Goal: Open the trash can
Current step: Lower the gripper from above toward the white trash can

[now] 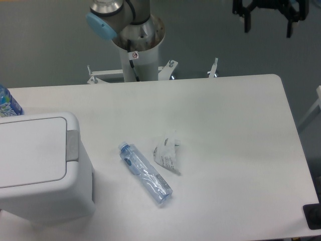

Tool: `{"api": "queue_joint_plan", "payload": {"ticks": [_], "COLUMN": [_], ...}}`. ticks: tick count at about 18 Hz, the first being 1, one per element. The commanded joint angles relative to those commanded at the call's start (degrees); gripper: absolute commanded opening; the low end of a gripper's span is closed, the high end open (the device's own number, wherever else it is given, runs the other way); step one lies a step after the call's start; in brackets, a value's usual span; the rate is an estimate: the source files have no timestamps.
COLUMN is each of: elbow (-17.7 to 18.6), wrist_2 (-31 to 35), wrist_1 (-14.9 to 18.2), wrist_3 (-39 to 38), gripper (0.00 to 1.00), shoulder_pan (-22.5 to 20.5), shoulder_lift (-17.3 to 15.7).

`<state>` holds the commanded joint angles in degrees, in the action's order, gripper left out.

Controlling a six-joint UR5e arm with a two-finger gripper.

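Gripper (268,22) high at the top right edge of view, two dark fingers spread apart and empty, well beyond the table's (235,130) far edge. Well apart from it, at the near left corner, the white trash can (42,173), lid panel flat and shut, grey push button (72,145) on its right side. Between them, a clear plastic bottle (145,173) on its side, just beside a crumpled wrapper (167,153). Judged the approach step, not yet begun: next, a long traverse leftward and down onto the button, clear of the bottle.
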<state>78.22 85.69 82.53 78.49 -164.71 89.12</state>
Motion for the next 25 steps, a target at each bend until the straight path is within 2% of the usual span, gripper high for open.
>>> {"api": "queue_joint_plan", "payload": {"ticks": [4, 7, 9, 13, 15, 22, 25], "elbow": [0.2, -0.1, -0.1, 0.4, 0.6, 0.7, 1.1], "wrist_2": [-0.2, 0.0, 0.0, 0.0, 0.0, -1.7, -3.2], "wrist_1": [-0.4, -0.9, -4.4, -11.3, -13.8, -14.1, -14.0], "wrist_3": [-1.0, -7.1, -15.5, -37.3, -44.8, -61.2, -62.8], "gripper": [1.00, 1.00, 1.00, 1.00, 1.00, 1.00, 1.00], "shoulder_pan": [0.2, 2.8, 5.2, 11.7, 14.1, 23.2, 25.7], "shoulder_lift": [0.2, 1.5, 2.7, 4.9, 5.7, 7.6, 8.3]}}
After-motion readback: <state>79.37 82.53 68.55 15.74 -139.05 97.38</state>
